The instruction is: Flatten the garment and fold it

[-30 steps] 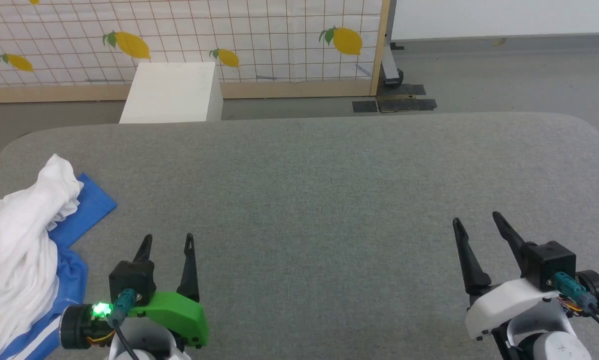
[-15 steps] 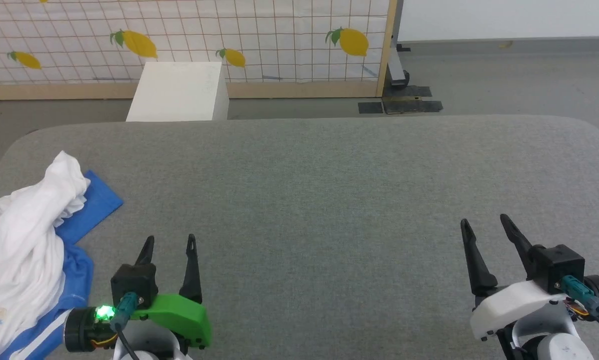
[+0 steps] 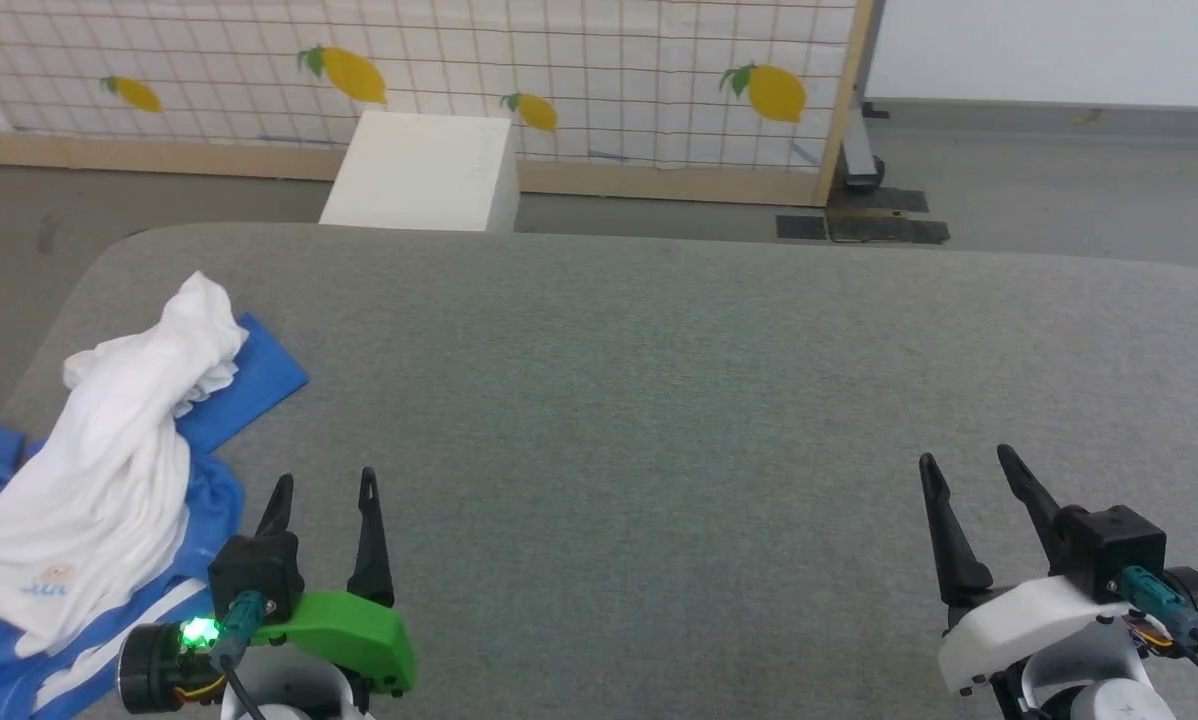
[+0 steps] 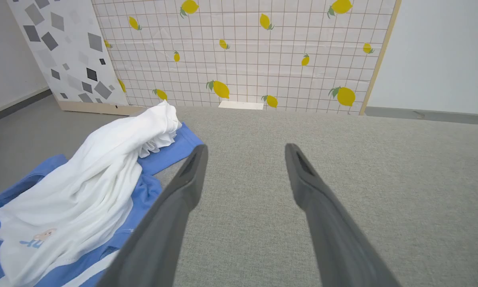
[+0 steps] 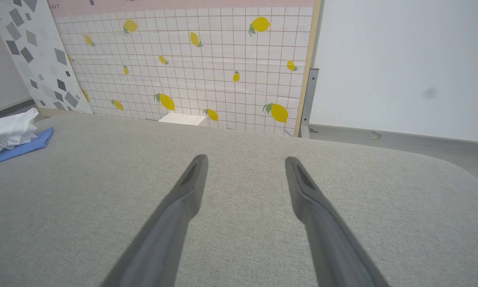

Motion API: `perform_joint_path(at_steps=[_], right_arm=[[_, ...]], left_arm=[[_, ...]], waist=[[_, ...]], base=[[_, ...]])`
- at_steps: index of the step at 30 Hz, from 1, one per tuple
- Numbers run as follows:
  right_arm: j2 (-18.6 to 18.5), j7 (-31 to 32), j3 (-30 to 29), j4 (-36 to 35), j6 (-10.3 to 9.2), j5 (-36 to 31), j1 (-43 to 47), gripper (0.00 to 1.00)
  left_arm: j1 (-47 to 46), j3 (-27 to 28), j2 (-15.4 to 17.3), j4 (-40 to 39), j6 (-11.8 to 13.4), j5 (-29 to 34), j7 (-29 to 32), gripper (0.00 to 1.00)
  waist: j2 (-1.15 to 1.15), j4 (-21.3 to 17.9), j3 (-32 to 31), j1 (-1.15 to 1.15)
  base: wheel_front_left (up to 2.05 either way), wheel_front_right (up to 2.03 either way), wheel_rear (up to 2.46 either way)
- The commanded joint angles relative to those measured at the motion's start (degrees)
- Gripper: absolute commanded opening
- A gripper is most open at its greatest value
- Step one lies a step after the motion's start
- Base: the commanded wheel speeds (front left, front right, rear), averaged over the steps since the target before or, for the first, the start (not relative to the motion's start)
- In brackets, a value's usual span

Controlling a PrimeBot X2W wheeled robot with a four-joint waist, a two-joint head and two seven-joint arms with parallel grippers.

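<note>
Over at the far left, the garment (image 3: 109, 480) lies in a crumpled heap on the corner of the grey desk (image 3: 659, 400). Its white body is bunched in a long ridge over the blue sleeves, with the small print and striped trim at the near end. Just to its right sits the left claw (image 3: 325, 478), fingers spread and empty, close to the cloth but apart from it. Far across the bare desk, the right claw (image 3: 964, 456) is also spread wide, holding nothing.

What has changed in the last second is the robot's heading. Its whole body has swung toward the left, so the whole scene has slid across and more of the blue heap has come into sight. The shirt itself hasn't stirred, but both arms have swung along with the body. To me that looks like sizing up the heap before reaching. No flattening has begun.
</note>
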Motion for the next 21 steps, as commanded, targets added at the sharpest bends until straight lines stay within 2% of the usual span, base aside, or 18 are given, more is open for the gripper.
perform_joint_path(at_steps=[1, 4, 21], right_arm=[[0.02, -0.72, -0.02, 0.43, -0.02, 0.62, 0.53, 1.0], [0.02, -1.32, 0.13, 1.09, -0.03, 0.92, 0.72, 1.0], [0.03, -3.31, 0.92, 3.26, -0.04, 2.16, 1.16, 1.0]], left_arm=[[0.64, 0.11, -0.07, 0.15, 0.45, -1.0, -0.64, 1.0], [0.98, 0.2, -0.08, 0.18, 0.93, -1.39, -1.23, 1.0], [1.77, 0.24, -0.12, 0.73, 2.5, -2.81, -3.21, 1.0]], waist=[[0.0, 1.5, -0.13, 0.0], [0.0, 3.94, -0.07, 0.0], [0.0, 11.7, -0.23, 0.0]], base=[[0.0, 0.0, 0.0], [0.0, 0.0, 0.0], [0.0, 0.0, 0.0]])
